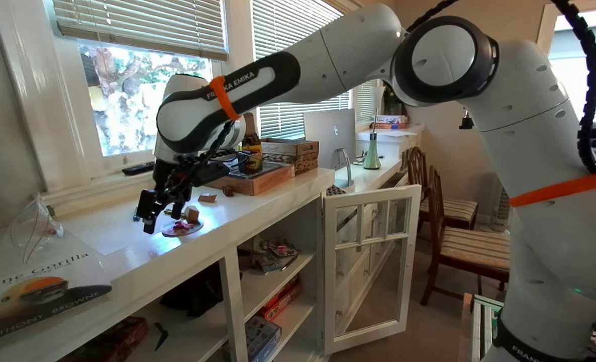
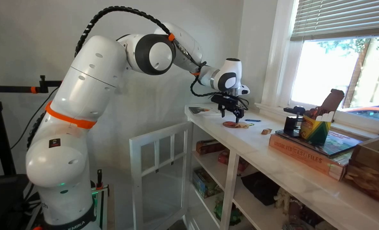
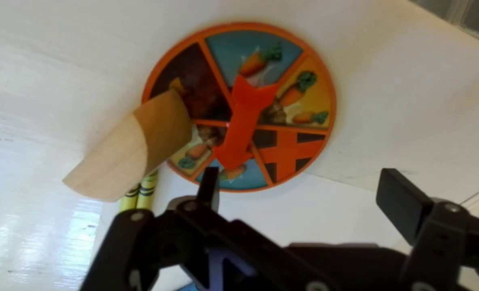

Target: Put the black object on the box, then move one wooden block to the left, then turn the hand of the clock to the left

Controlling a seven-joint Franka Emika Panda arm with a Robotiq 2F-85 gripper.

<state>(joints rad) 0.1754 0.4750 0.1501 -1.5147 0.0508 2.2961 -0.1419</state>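
Wrist view shows the round, orange-rimmed game spinner [image 3: 280,121] near the black gripper [image 3: 299,188], jaws parted on nothing, probably so the nearer fingertip [image 3: 209,184] can nudge the red arrow-shaped pointer [image 3: 241,127] leftward.

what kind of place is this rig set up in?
Probably a room in a home, going by the wooden chairs with striped seats, the book titled One Gorilla with its big gorilla cover, and the slatted blinds on the windows. Which room, I can't say for sure.
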